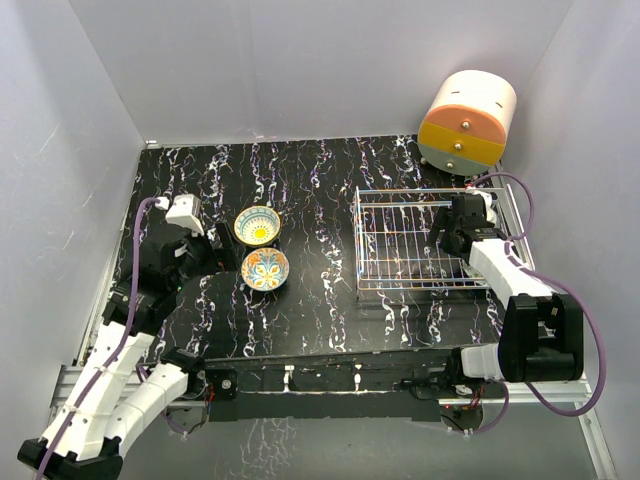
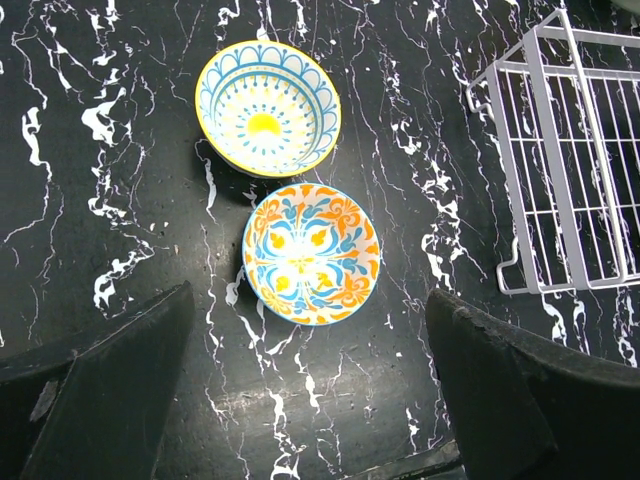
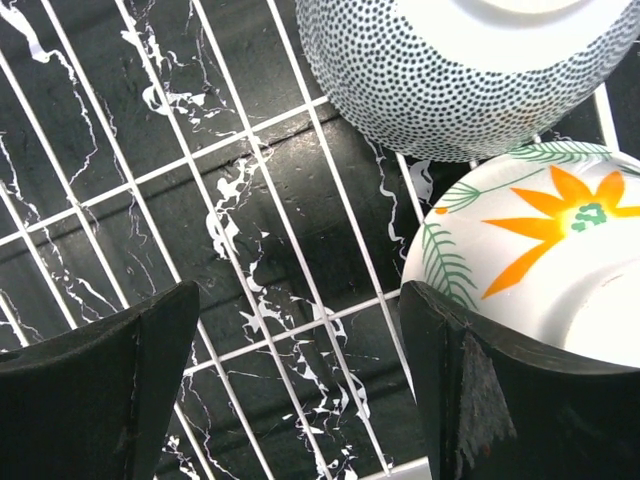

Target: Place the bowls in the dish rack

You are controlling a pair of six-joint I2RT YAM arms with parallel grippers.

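Note:
Two painted bowls sit on the black marbled table: a yellow-and-blue one point(image 1: 258, 224) point(image 2: 267, 107) and an orange-and-blue one point(image 1: 265, 268) point(image 2: 311, 253), side by side and upright. My left gripper point(image 1: 208, 255) point(image 2: 315, 400) is open and empty, just left of them. The silver wire dish rack point(image 1: 405, 245) point(image 2: 570, 170) stands to the right. My right gripper point(image 1: 450, 232) point(image 3: 300, 390) is open and empty over the rack's right end. There a speckled grey bowl point(image 3: 470, 80) and a white bowl with an orange flower point(image 3: 530, 250) lean in the rack, outsides towards the camera.
A round cream, orange and yellow drawer unit point(image 1: 467, 118) stands behind the rack at the back right. Grey walls close the table on three sides. Purple cables loop beside both arms.

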